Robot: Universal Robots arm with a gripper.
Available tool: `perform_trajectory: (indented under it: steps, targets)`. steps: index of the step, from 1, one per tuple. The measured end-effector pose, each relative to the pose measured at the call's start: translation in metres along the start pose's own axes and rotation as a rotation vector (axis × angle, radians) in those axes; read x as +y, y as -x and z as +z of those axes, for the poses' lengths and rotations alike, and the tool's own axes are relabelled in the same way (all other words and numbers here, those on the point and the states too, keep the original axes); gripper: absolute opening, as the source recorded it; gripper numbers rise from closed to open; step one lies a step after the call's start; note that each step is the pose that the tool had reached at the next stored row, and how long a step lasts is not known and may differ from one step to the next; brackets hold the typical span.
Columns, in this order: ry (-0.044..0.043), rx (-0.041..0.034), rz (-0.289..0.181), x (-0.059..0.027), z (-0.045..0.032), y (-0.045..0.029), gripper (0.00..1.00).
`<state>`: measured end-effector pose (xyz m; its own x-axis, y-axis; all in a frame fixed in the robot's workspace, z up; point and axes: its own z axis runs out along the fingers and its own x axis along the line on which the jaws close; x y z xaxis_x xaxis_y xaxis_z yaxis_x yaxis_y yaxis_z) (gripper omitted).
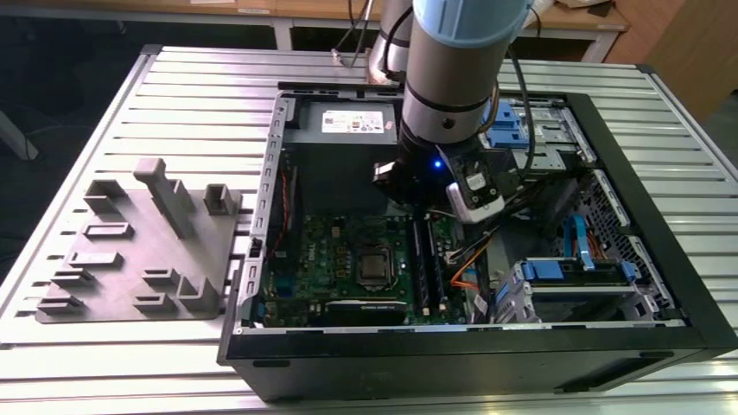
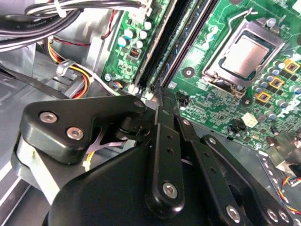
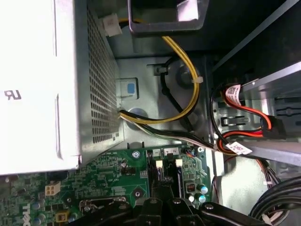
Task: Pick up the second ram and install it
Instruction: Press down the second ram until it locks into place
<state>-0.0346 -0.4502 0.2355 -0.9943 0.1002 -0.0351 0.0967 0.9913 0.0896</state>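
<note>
Arm reaches down, tool (image 2: 160, 96) over motherboard (image 1: 346, 259).

An open computer case (image 1: 645, 216) lies on a slatted metal desk (image 1: 207, 86), and the gripper (image 1: 429, 210) hangs inside it. Directly below the gripper sits the green motherboard (image 1: 346, 259), with its square silver processor socket (image 2: 244, 54) just beside the gripper. A silver power supply (image 3: 47, 84) stands near the gripper, with yellow and black cables (image 3: 183, 106) curling past it. Blue drive brackets (image 1: 513, 121) sit close by, deeper in the case. Well apart from the gripper, outside the case, a grey plastic block with raised holders (image 1: 144, 251) rests on the desk.
</note>
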Motion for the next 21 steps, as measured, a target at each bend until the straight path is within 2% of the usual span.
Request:
perform_trajectory:
  steps: [7,21]
  targets:
    - [0.0003,-0.0001,0.000,-0.0174,-0.0014,0.0018,0.07]
    - [0.0002,-0.0001,0.000,-0.0582,-0.0046,0.0059,0.07]
